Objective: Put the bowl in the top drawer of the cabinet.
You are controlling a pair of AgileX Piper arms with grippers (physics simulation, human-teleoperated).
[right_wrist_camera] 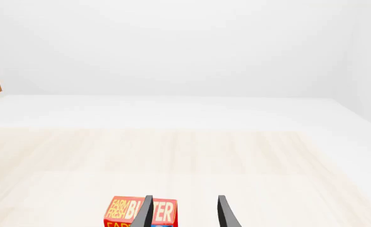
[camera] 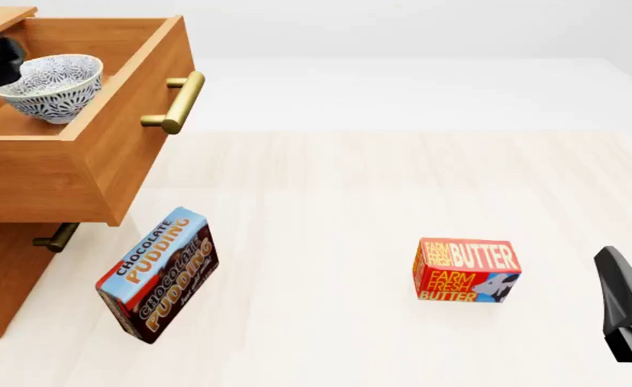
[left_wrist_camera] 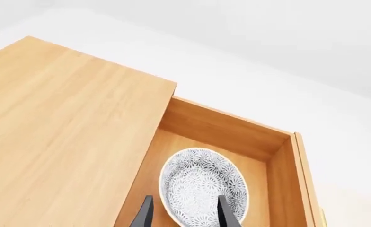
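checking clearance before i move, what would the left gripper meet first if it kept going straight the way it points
Most likely the bowl: in the left wrist view it lies just ahead between the left gripper fingers, inside the open top drawer. Depth is unclear.

Our left gripper is up high at far left, fingers spread apart, nothing pinched between them. Our right gripper sits low at right, fingers parted too, holding nothing, pointing forward.
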